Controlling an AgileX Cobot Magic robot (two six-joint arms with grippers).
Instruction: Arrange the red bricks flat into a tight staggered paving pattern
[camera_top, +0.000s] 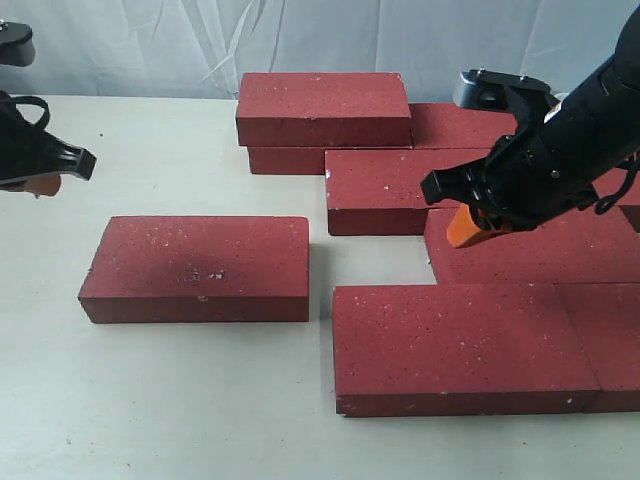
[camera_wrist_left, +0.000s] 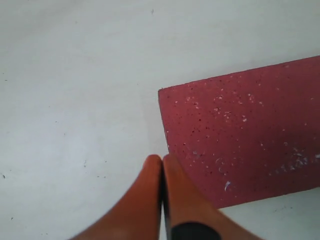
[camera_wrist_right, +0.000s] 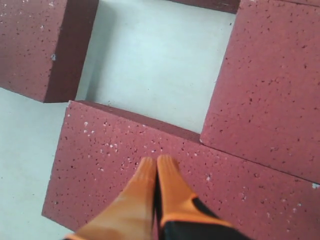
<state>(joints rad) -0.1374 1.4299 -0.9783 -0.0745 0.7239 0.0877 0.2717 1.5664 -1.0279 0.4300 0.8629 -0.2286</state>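
Several red bricks lie flat on the white table (camera_top: 200, 400). One lone brick (camera_top: 195, 265) sits apart at the left. A front brick (camera_top: 450, 345) adjoins another (camera_top: 612, 340) at the right edge, with a middle-row brick (camera_top: 540, 255) behind them. Further back lie a brick (camera_top: 395, 190) and a stacked top brick (camera_top: 322, 105). My right gripper (camera_top: 465, 228) hovers shut and empty over a brick's end (camera_wrist_right: 115, 165), with its fingertips (camera_wrist_right: 167, 162) pressed together. At the far left my left gripper (camera_top: 45, 185) is shut too, near the lone brick's corner (camera_wrist_left: 240, 140).
A white curtain (camera_top: 150, 40) backs the table. A bare gap of table (camera_wrist_right: 155, 65) lies between the bricks under the right gripper. Another brick (camera_wrist_right: 270, 90) borders that gap, and a thicker stack (camera_wrist_right: 35, 45) stands beside it. Bare table (camera_wrist_left: 75, 100) spreads around the left gripper (camera_wrist_left: 161, 161).
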